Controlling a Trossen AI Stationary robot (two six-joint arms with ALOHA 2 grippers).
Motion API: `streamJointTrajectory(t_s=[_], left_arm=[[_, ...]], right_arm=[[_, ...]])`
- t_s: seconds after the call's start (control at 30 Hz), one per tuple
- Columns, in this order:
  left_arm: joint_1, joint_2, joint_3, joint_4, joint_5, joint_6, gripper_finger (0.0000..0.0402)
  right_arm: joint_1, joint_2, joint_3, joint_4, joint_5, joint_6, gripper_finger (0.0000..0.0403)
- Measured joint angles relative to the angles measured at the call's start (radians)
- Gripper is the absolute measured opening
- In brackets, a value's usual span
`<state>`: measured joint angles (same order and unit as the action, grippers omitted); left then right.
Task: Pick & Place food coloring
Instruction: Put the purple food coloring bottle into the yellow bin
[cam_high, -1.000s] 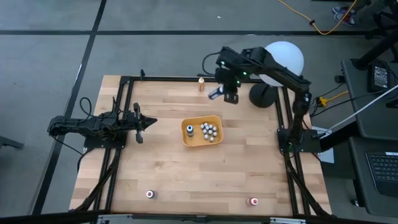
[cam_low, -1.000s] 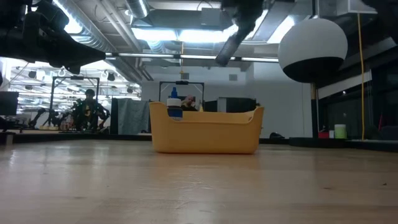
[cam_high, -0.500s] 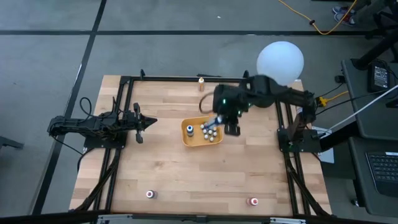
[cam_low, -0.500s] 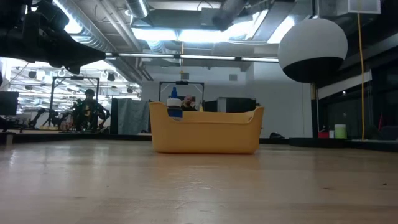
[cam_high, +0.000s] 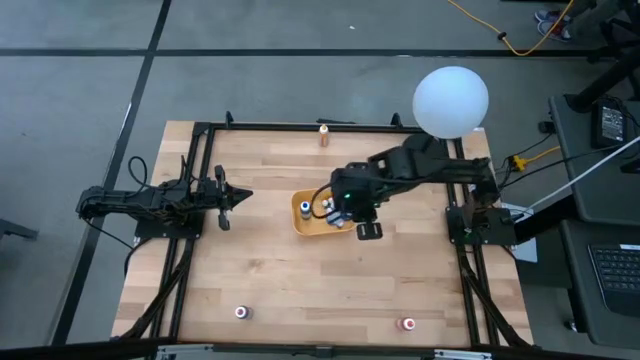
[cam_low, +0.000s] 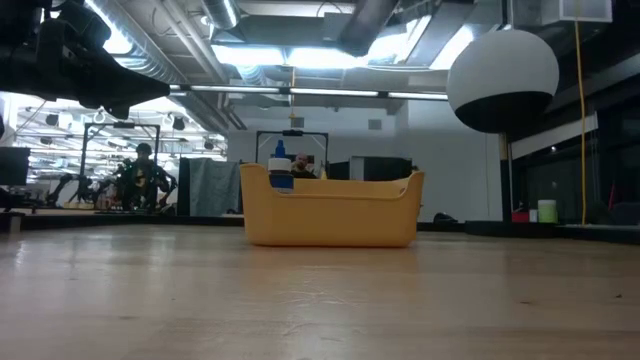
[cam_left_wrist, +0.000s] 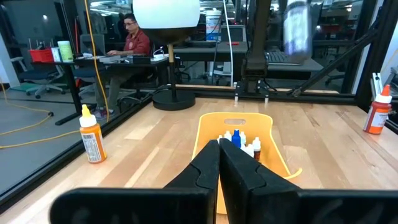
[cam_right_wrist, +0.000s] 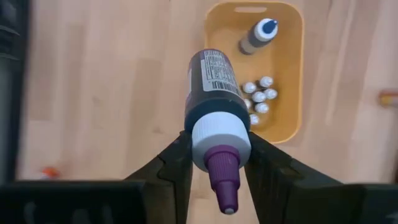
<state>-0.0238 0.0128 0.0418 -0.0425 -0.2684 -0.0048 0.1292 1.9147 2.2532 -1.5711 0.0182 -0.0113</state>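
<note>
Pinching a dark bottle (cam_right_wrist: 213, 87) of food coloring by its white collar, our right end effector (cam_right_wrist: 214, 152) hangs above the worktop (cam_high: 260, 270) at the edge of the orange-yellow tray (cam_high: 300, 225). The grip sits just behind the purple nozzle, which we judge keeps the bottle's body steady and clear to go down into the tray. We carry it well above the rim, probably so it clears the bottles already inside: a cluster of white-capped bottles (cam_right_wrist: 258, 96) and a blue-capped bottle (cam_right_wrist: 256, 36) stand upright at opposite ends, leaving open floor between.

Three more bottles wait out on the worktop: an orange one (cam_high: 324, 134) at the far edge and two (cam_high: 241, 313) (cam_high: 407, 324) at the near edge. Our left end effector (cam_left_wrist: 219, 163), pressed together and holding nothing, rests at its own side, out of the way.
</note>
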Motion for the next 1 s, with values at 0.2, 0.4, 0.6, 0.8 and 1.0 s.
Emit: streamJointTrajectory(t_s=[0.2,0.4,0.6,0.8,1.0], left_arm=[[0.000,0.000,0.000,0.000,0.000,0.000,0.0006],[0.000,0.000,0.000,0.000,0.000,0.000,0.0010],[0.000,0.000,0.000,0.000,0.000,0.000,0.0008],[0.000,0.000,0.000,0.000,0.000,0.000,0.0006],[0.000,0.000,0.000,0.000,0.000,0.000,0.0008]], right_arm=[[-0.002,0.106,0.000,0.003,0.055,-0.117,0.0126],[-0.002,0.210,0.039,0.001,0.075,-0.188,0.0126],[-0.018,0.277,0.089,0.038,0.105,-0.273,0.0126],[-0.044,0.333,0.087,0.012,0.123,-0.331,0.0126],[-0.049,0.378,0.087,0.036,0.122,-0.379,0.0126]])
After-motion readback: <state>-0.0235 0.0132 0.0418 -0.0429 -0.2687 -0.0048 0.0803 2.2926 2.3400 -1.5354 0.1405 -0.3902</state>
